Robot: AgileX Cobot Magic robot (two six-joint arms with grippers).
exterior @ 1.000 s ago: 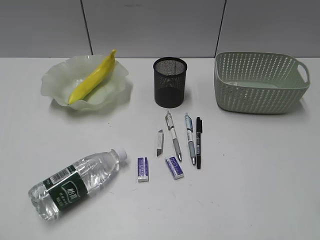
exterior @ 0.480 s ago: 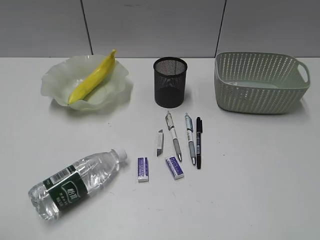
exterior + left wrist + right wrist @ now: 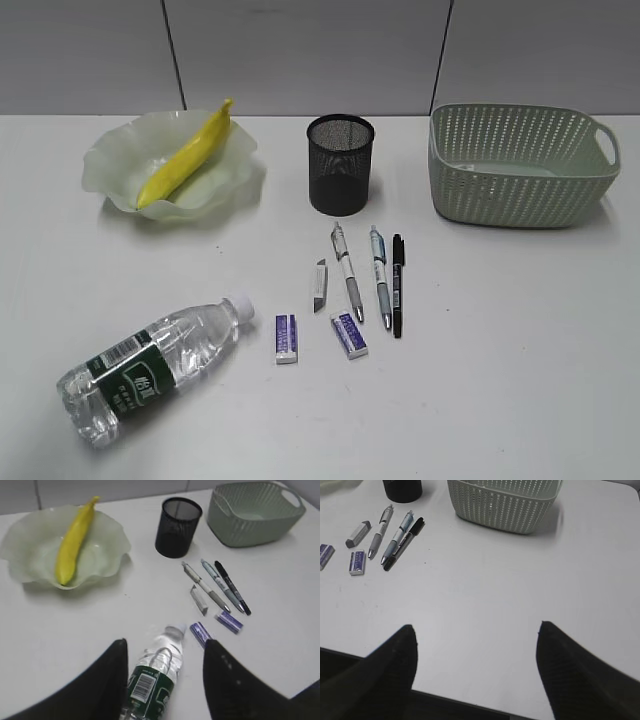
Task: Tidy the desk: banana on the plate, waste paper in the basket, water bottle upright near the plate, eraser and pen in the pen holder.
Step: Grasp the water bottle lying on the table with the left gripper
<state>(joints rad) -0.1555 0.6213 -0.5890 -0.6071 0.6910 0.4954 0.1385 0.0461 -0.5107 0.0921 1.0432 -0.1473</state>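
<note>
Banana [image 3: 188, 153] lies in plate [image 3: 112, 165], far-left of desk [image 3: 520, 340], so that item looks done. No waste paper visible on desk; basket [image 3: 520, 180] far-right, its interior only partly seen, can't tell if paper is inside.

Bottle [image 3: 150, 372] on its side, near-left, cap pointing toward the erasers, well apart from plate. Judged next job: stand it up by plate.

My left jaws [image 3: 165, 680] are still high and short of bottle, about half open, nothing gripped yet. Straddle is not yet set up for a clamp across the body near the label; round, smooth plastic may roll or slip if I close off-centre.

My right jaws [image 3: 476, 667] wide open, empty, over bare desk at near-right, clear of everything.

Three pens [image 3: 378, 280] lie side by side in front of pen holder [image 3: 340, 163], holder upright, between plate and basket. Two purple-label erasers [image 3: 286, 338] plus a small grey block [image 3: 319, 285] just left of the pens. None in holder yet.
</note>
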